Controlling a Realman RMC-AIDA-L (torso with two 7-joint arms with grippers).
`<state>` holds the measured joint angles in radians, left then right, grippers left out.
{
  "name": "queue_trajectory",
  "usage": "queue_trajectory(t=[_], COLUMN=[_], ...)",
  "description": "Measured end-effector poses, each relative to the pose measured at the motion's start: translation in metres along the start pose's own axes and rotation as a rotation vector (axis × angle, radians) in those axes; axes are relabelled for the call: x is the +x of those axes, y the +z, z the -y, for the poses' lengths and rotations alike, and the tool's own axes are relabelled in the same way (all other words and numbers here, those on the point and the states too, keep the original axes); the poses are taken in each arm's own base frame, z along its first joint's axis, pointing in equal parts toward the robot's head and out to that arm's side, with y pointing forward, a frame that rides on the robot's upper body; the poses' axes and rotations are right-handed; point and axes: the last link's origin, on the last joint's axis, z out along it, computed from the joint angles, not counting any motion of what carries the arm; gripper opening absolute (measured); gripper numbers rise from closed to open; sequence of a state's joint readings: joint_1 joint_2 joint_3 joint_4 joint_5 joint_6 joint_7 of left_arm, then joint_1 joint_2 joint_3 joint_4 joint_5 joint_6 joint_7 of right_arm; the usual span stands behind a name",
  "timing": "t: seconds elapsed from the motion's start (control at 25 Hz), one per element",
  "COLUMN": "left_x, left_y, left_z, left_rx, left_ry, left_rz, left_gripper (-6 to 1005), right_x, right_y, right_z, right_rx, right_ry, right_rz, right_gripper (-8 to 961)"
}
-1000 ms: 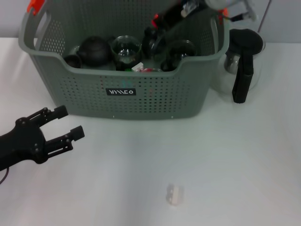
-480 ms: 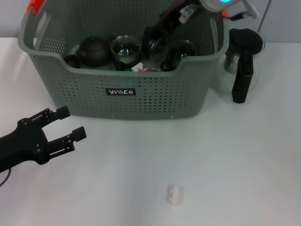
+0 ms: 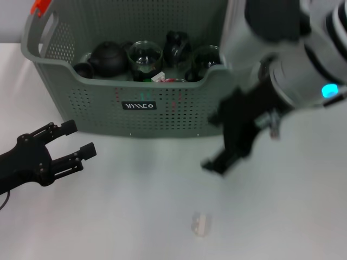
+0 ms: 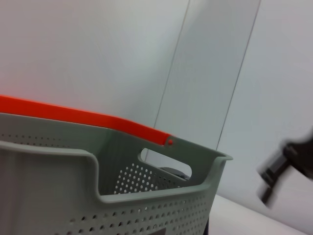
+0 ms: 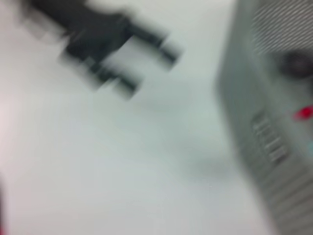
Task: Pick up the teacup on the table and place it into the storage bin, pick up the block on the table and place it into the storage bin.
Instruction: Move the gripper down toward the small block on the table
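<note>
Right gripper [image 3: 217,162] swung out from bin; left gripper [image 3: 76,141] jaws agape, empty.

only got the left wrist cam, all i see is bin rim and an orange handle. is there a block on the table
Observer: Yes, a small white block lies on the table, out in front of the bin.
Operator: wheres the right gripper
Observer: The right gripper hangs over the table between the bin and the block.
Operator: and my left one
Observer: The left gripper is open and empty, low in front of the bin's left end.
</note>
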<state>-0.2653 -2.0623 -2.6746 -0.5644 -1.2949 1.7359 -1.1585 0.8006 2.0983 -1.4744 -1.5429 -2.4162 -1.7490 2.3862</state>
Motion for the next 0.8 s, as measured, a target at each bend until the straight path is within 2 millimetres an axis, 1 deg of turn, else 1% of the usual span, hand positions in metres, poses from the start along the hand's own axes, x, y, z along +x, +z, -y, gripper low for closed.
queue_trajectory(t=[0.04, 0.08, 0.16, 0.24, 0.32, 0.44, 0.48, 0.52, 0.56, 0.68, 0.8], left_x=[0.000, 0.000, 0.000, 0.000, 0.000, 0.000, 0.000, 0.000, 0.000, -0.001, -0.001], left_y=[0.000, 0.000, 0.000, 0.000, 0.000, 0.000, 0.000, 0.000, 0.000, 0.000, 0.000], left_z=[0.000, 0.000, 0.001, 0.001, 0.001, 0.001, 0.001, 0.001, 0.001, 0.002, 0.002], left_rx=[0.002, 0.003, 0.004, 0.005, 0.005, 0.006, 0.005, 0.006, 0.006, 0.010, 0.013], left_ry=[0.000, -0.001, -0.001, -0.001, -0.001, -0.001, -0.001, -0.001, -0.001, -0.003, -0.004], left_rz=[0.000, 0.000, 0.000, 0.000, 0.001, 0.002, 0.002, 0.002, 0.002, 0.004, 0.005], left_gripper=[825, 825, 825, 825, 825, 825, 825, 825, 825, 825, 824], right_x=[0.011, 0.011, 0.020, 0.025, 0.029, 0.034, 0.039, 0.042, 0.042, 0.050, 0.053], right_y=[0.009, 0.009, 0.019, 0.025, 0.031, 0.043, 0.053, 0.058, 0.058, 0.074, 0.085], right_z=[-0.010, -0.010, -0.019, -0.024, -0.026, -0.022, -0.019, -0.019, -0.019, -0.019, -0.023], right_rx=[-0.046, -0.046, -0.083, -0.111, -0.148, -0.185, -0.201, -0.211, -0.211, -0.235, -0.257], right_ry=[-0.044, -0.044, -0.083, -0.095, -0.078, -0.003, 0.043, 0.059, 0.059, 0.088, 0.072], right_rz=[-0.051, -0.051, -0.083, -0.081, -0.066, -0.051, -0.058, -0.066, -0.066, -0.088, -0.094], right_gripper=[770, 805, 876, 946, 945, 944, 944, 944, 943, 942, 941])
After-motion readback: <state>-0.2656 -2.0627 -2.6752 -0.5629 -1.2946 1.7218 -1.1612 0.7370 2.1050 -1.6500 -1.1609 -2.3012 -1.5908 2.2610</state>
